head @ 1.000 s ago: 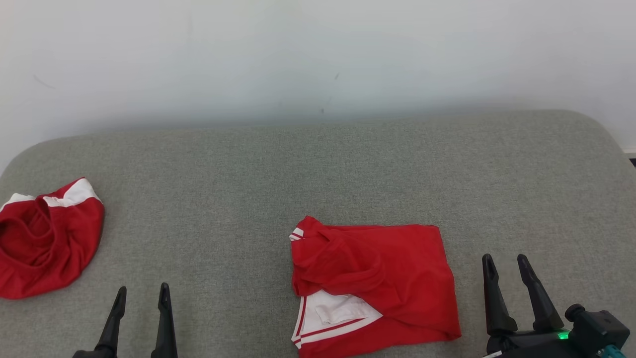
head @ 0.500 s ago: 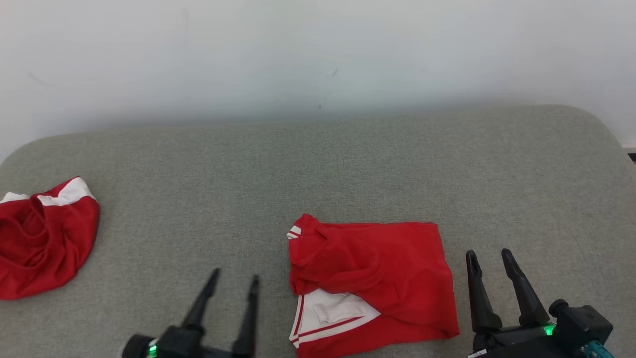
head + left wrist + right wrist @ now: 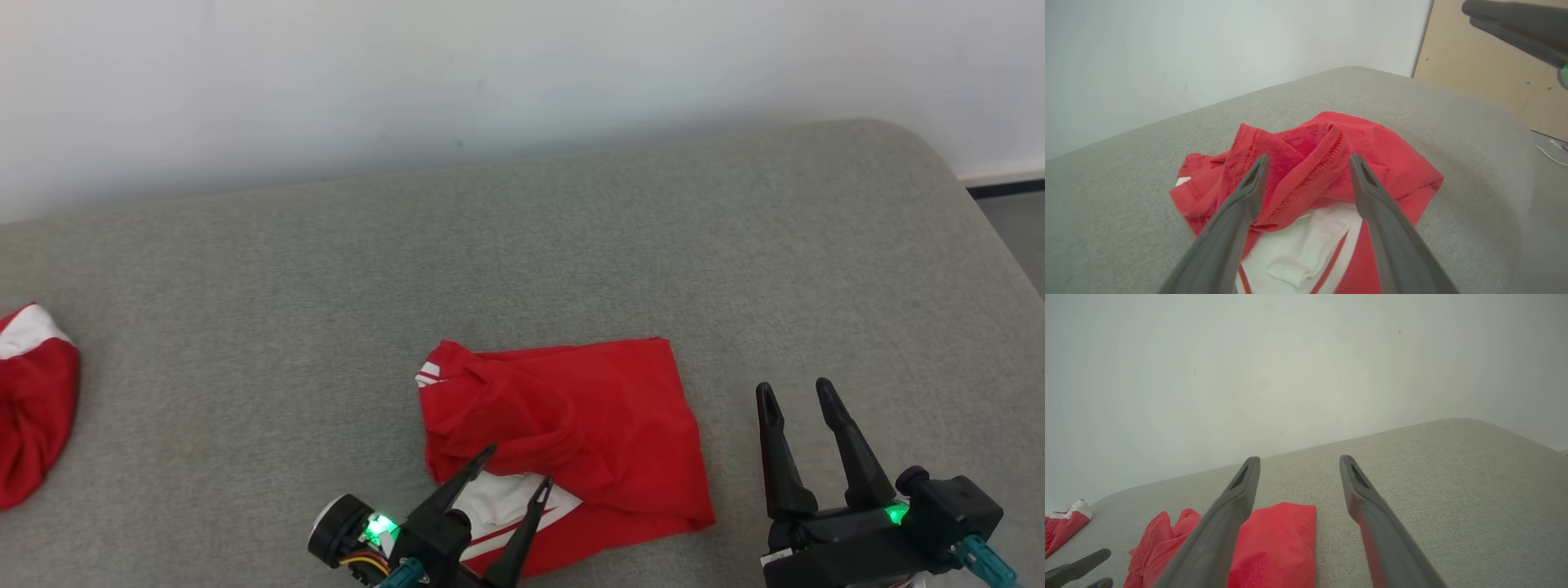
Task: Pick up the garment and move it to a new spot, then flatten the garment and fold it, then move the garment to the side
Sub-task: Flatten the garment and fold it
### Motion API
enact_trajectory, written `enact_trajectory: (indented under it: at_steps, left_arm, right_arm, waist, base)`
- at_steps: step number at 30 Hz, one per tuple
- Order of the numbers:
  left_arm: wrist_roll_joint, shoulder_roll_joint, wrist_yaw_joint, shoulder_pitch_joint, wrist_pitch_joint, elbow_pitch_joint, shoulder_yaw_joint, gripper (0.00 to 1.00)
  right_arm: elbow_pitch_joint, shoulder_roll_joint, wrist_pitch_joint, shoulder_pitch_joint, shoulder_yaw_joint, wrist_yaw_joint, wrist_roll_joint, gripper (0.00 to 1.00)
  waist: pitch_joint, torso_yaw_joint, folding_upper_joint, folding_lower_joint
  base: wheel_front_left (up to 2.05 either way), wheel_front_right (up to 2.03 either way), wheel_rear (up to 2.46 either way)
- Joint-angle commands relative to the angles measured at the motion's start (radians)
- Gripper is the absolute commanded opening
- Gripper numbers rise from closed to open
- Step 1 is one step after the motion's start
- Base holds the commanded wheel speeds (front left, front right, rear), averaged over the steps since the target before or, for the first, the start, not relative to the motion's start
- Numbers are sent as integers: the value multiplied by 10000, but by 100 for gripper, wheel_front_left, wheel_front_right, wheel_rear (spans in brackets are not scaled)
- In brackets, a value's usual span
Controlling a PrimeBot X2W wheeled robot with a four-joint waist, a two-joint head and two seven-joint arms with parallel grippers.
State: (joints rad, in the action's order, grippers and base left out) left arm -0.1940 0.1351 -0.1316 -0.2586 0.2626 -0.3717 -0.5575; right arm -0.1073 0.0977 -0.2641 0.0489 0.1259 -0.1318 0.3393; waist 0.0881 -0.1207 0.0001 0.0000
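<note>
A red garment with white trim lies crumpled and partly folded on the grey cushioned surface, near its front middle. My left gripper is open over the garment's near-left corner, above the white panel. In the left wrist view the left gripper frames a raised red fold of the garment between its fingers, holding nothing. My right gripper stands open to the right of the garment, apart from it. The right wrist view shows the right gripper open, with the garment at the lower left.
A second red and white garment lies bunched at the far left edge, also seen as the bunched garment in the right wrist view. A white wall runs behind the surface. The surface's rounded right edge drops to the floor.
The head camera has shifted, sliding the scene left and up. My left gripper has moved right, from bare surface to over the garment's near-left corner. The right gripper has barely moved.
</note>
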Motion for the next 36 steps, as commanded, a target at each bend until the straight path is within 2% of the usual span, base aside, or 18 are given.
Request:
enact_trajectory:
  at_steps: [1,9,10,12,19,27,35,36]
  left_arm:
    - [-60,85,22,-266,31,-227,-274,100]
    - [197,176,37,-871,31,-1190,-436,100]
    - [223,154,37,-930,31,-1281,-406,77]
    - [297,132,35,-1013,31,-1519,-436,0]
    - [-22,-51,25,-947,31,-1498,-493,0]
    - [-696,159,22,-48,31,-458,-826,0]
    - [-1449,6,23,915,-58,-556,-997,0]
    - [-1450,-10,22,969,-60,-626,-1029,13]
  right_arm:
    - [95,-33,0,126,-41,26,-84,100]
    - [242,-108,-1,253,-76,26,-111,100]
    - [264,-117,-1,244,-89,26,-118,100]
    - [289,-130,0,206,-123,26,-105,100]
    - [288,-147,-1,59,-226,26,-152,100]
    - [221,-17,-1,-94,-419,26,-91,100]
    - [78,54,-1,-70,-448,26,-24,100]
    - [57,63,-1,-61,-450,26,-24,100]
  waist:
    - [335,-386,-1,0]
    - [570,-829,-1,0]
    - [574,-848,-1,0]
    - [574,-868,-1,0]
    - [435,-737,-1,0]
    - [230,-344,-1,0]
    - [231,-100,-1,0]
    - [219,-83,-1,0]
  base:
    - [0,0,0]
    - [0,0,0]
    - [0,0,0]
    - [0,0,0]
    - [0,0,0]
    - [0,0,0]
    - [0,0,0]
    - [0,0,0]
